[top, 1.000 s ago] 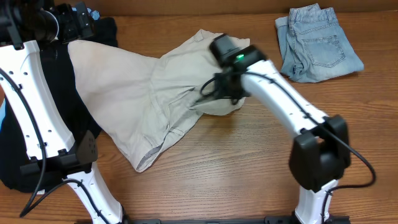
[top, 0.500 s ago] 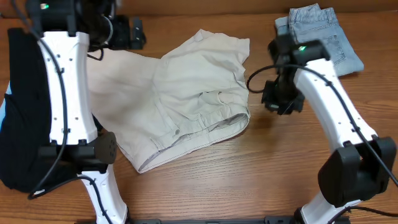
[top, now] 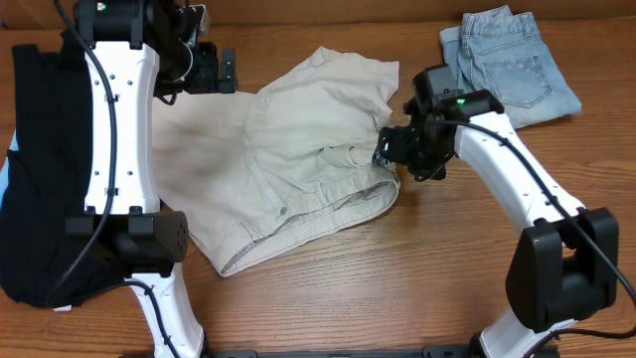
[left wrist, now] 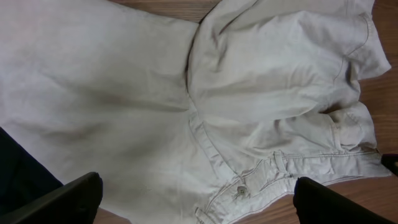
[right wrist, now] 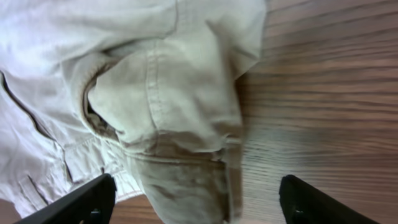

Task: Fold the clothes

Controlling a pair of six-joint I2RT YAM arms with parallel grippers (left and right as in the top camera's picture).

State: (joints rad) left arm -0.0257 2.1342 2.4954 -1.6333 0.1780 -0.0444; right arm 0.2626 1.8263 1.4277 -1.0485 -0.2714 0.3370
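The big black cloth garment is cut off by the frame edge and half hidden behind the left arm. The left fingers show only their tips in the wrist view. They are spread wide and released, hovering over the large cream-beige cotton shorts. The shorts lie crumpled on the brown wooden worktop, one wide leg under these fingers. The right fingers, also only tips, stand apart and grip nothing. A folded waistband corner lies between and below them, with bare wood toward one finger. Light-blue denim shorts lie well beyond.
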